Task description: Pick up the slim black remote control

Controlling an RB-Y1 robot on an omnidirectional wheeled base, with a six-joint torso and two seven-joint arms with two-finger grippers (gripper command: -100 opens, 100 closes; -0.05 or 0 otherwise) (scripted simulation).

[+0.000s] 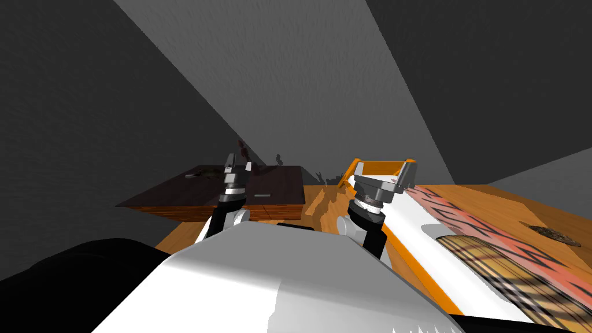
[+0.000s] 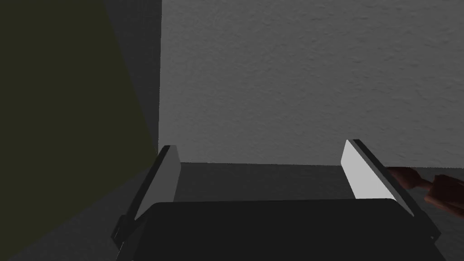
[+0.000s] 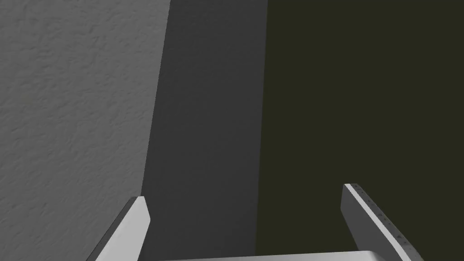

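The slim dark grey remote control lies flat on the dark brown wooden counter, near its front edge. In the head view my left end effector stands just beside it, upright and aimed at the wall, fingers wide apart and empty. I judge this a ready pose before tipping down. My right end effector is equally wide, parked off to the side.

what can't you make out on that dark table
Head view: slim grey bar on the dark table, too small to confirm as the remote.
Head view: part of the table top, behind the left gripper and forearm.
Left wrist view: reddish-brown thing, cut off by a finger and the picture's edge.
Head view: dark figures at the table's far edge, too small to name.
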